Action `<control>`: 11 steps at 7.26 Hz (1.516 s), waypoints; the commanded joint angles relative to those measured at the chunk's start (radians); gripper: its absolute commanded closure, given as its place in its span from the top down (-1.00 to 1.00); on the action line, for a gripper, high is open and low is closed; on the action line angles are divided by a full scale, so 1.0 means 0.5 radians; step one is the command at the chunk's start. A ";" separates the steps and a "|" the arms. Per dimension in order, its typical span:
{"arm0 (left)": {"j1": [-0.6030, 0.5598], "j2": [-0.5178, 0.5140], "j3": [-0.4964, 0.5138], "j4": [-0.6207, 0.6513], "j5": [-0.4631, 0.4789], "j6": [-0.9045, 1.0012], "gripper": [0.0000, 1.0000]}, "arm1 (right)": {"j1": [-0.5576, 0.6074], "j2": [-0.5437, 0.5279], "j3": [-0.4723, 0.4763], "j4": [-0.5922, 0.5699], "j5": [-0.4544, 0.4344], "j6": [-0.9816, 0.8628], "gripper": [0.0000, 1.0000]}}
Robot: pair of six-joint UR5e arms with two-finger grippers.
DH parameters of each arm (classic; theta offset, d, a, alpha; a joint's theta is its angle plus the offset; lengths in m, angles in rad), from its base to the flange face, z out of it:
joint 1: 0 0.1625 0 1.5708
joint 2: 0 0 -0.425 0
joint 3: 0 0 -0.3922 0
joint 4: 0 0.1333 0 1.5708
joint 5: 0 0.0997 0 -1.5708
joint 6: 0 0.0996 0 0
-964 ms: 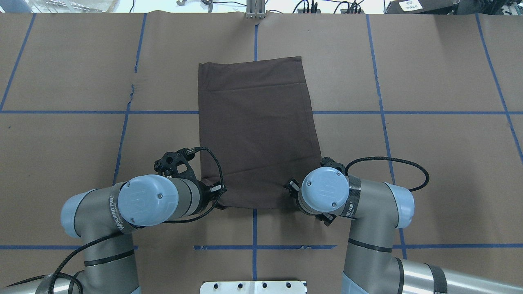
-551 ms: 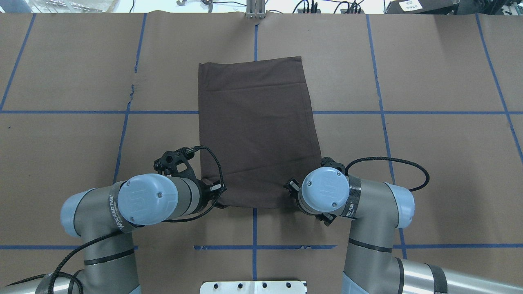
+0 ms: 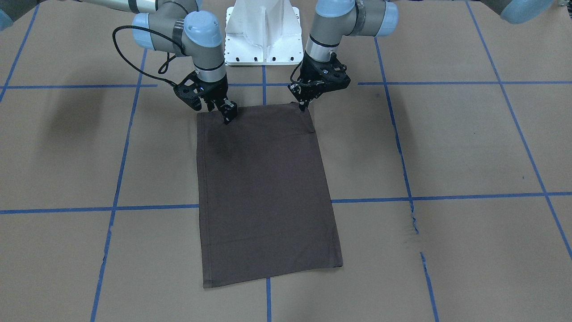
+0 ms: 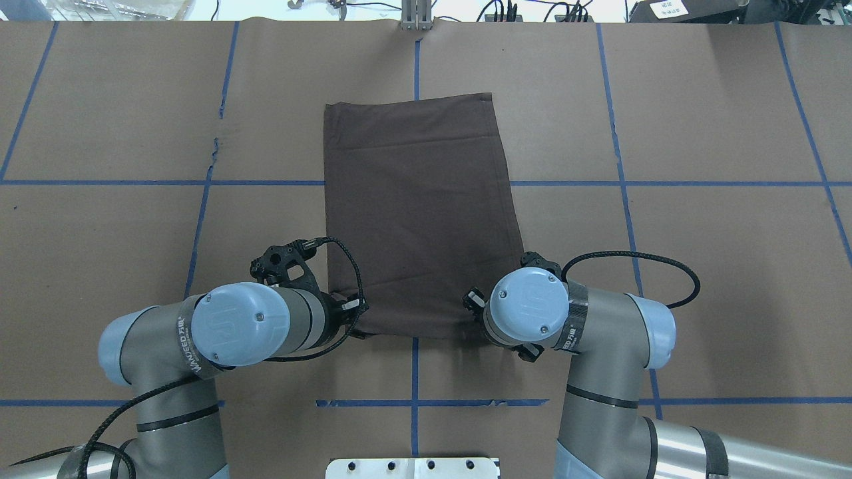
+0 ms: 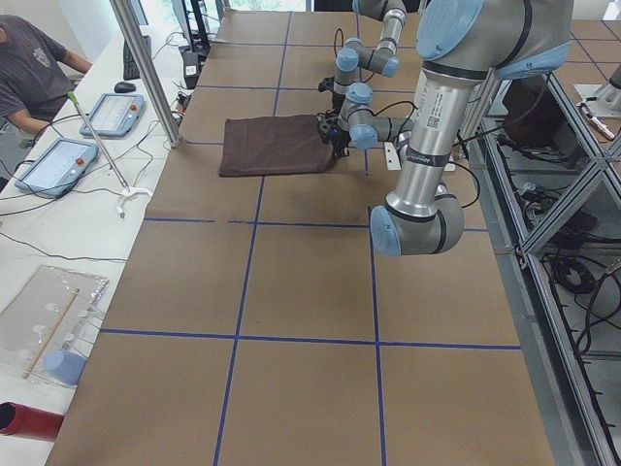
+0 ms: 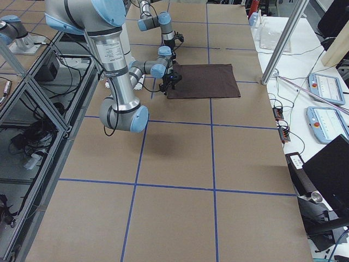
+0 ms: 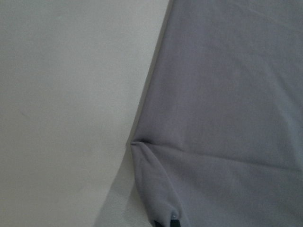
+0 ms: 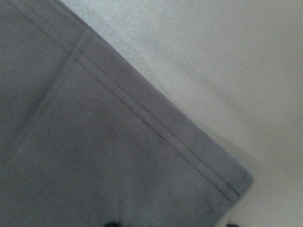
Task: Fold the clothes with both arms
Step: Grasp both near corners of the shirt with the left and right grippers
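T-shirt: thin soft cloth, matt, dark brown-grey, w/ double-stitched hem (clear in right wrist cam). Table cover: brown paper, matt, lightly creased. Grid lines: blue tape. Arm tubes: silver-grey metal, satin sheen. Joint caps: light-blue, smooth, semi-gloss, prob. plastic. Left gripper & right gripper: black, matt. Pedestal: white painted metal.

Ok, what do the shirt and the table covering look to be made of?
T-shirt: thin soft knit, probably cotton jersey, matt; it creases softly and its hem is double-stitched. Table covering: apparently brown kraft paper, matt. Blue lines: likely adhesive tape.
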 commanded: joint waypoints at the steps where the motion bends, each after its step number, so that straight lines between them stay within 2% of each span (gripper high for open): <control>1: 0.000 0.001 0.000 0.000 0.000 0.000 -1.00 | 0.022 0.005 0.008 0.000 0.007 0.000 -0.22; 4: 0.000 -0.002 0.000 0.000 0.000 0.000 -1.00 | 0.044 0.011 0.023 -0.003 0.016 -0.006 -0.93; 5: 0.000 -0.002 0.000 0.000 0.000 0.000 -1.00 | 0.053 0.011 0.023 -0.003 0.019 -0.006 -1.00; 8: 0.000 -0.011 -0.018 0.012 0.000 0.000 -1.00 | 0.063 0.035 0.042 -0.003 0.007 0.018 -1.00; 10: 0.015 0.016 -0.214 0.198 0.000 0.000 -1.00 | 0.053 0.026 0.118 0.000 0.022 0.021 -1.00; 11: 0.037 0.014 -0.263 0.233 0.000 -0.003 -1.00 | -0.013 0.002 0.246 -0.006 0.025 0.025 -1.00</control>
